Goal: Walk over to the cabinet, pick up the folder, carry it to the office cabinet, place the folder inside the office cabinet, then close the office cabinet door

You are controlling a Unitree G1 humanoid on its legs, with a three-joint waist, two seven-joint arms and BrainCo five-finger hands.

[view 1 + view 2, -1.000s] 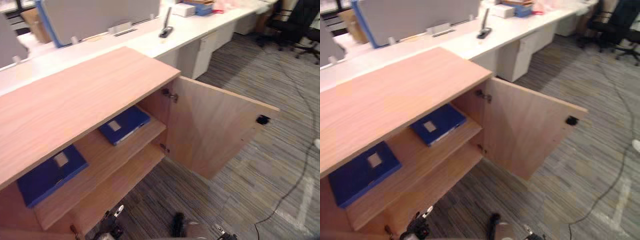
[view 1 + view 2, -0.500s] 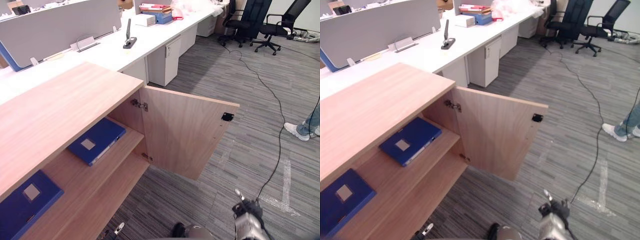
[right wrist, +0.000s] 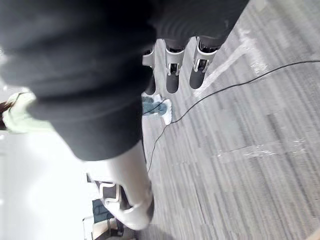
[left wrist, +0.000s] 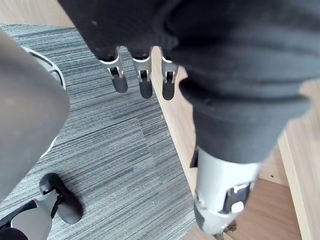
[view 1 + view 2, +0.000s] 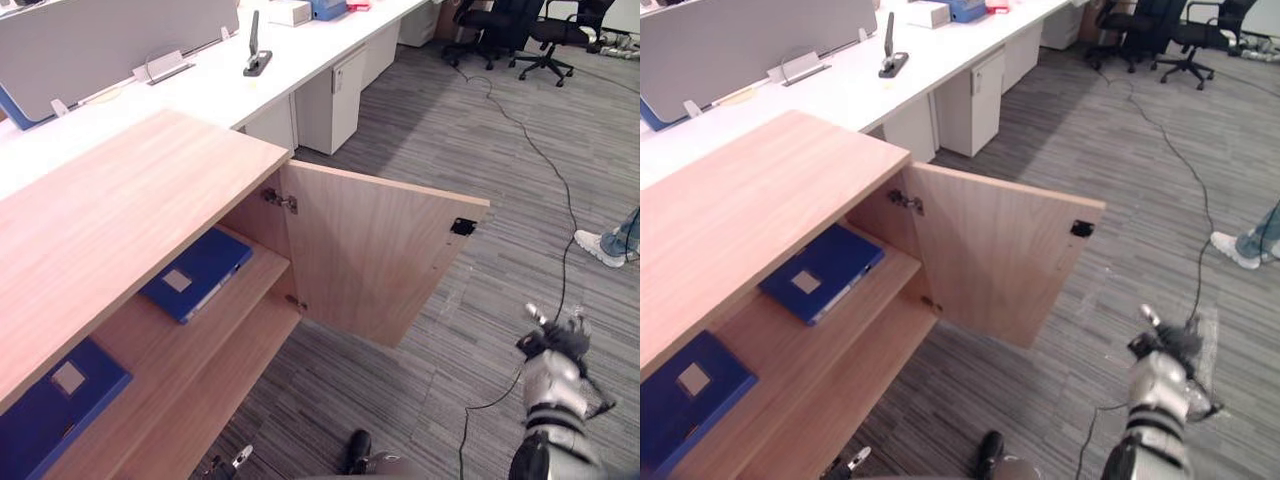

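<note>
The wooden office cabinet (image 5: 130, 200) stands at the left with its door (image 5: 370, 250) swung wide open. Two blue folders lie flat on its upper shelf, one near the hinge (image 5: 195, 273) and one further left (image 5: 55, 400). My right hand (image 5: 552, 375) hangs open over the carpet, to the right of the door and well apart from it, holding nothing. In the right wrist view its fingers (image 3: 172, 75) are straight above the floor. My left hand (image 4: 142, 82) is open and empty, low beside the cabinet's front edge.
A long white desk (image 5: 300, 70) with a grey partition (image 5: 110, 40) runs behind the cabinet, with a white drawer unit (image 5: 335, 100) under it. Office chairs (image 5: 545, 30) stand at the far right. A person's shoe (image 5: 600, 245) is at the right edge.
The camera has shifted, so the whole scene sits differently. My right hand has risen higher at the lower right. The folders and the door have stayed put.
</note>
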